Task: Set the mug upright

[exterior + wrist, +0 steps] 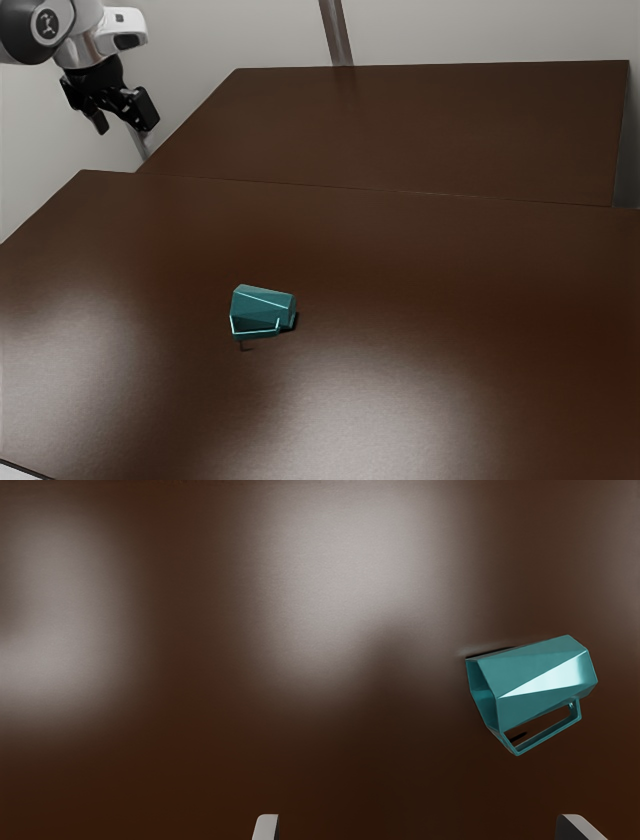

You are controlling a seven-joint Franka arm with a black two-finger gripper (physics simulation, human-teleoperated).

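1 teal mug (262, 306) on its side | gripper (126, 127) spread wide

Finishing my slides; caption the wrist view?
Teal mug lying on its side, open gripper above the table.

free room around the teal mug (540, 672)

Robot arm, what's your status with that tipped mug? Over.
Fingers open, holding nothing. Faceted teal mug lying on its side, untouched. No obstacle seen between them.
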